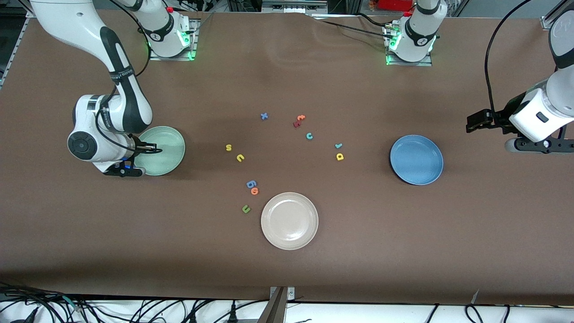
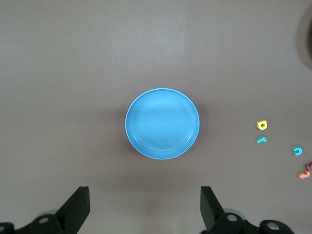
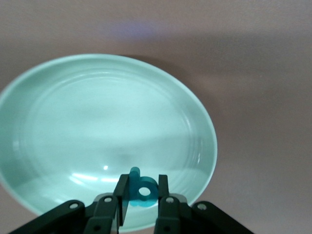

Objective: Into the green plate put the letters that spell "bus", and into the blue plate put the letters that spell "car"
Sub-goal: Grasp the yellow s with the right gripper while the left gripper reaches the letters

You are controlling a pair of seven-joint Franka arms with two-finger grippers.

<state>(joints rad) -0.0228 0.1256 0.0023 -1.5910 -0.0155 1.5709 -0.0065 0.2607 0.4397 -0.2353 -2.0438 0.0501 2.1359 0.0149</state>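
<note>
My right gripper [image 3: 141, 189] is shut on the teal "b" [image 3: 143, 191], low over the inside of the green plate [image 1: 167, 148] [image 3: 97, 112] near its rim. I cannot tell whether the letter touches the plate. On the table's middle lie the yellow "s" [image 1: 228, 147] and yellow "u" [image 1: 241, 157]. The teal "c" [image 1: 309, 136], teal "r" [image 1: 338, 145] and yellow "a" [image 1: 340, 156] lie closer to the blue plate [image 1: 416, 159] [image 2: 162, 123]. My left gripper [image 2: 145, 209] waits open and holds nothing, over bare table at the left arm's end beside the blue plate.
A cream-white plate [image 1: 289, 220] sits nearest the front camera. Stray letters: a blue "x" [image 1: 264, 116], an orange "t" [image 1: 301, 117] touching a dark red letter [image 1: 296, 124], a blue "g" [image 1: 251, 184], an orange "o" [image 1: 254, 191], a green "u" [image 1: 245, 208].
</note>
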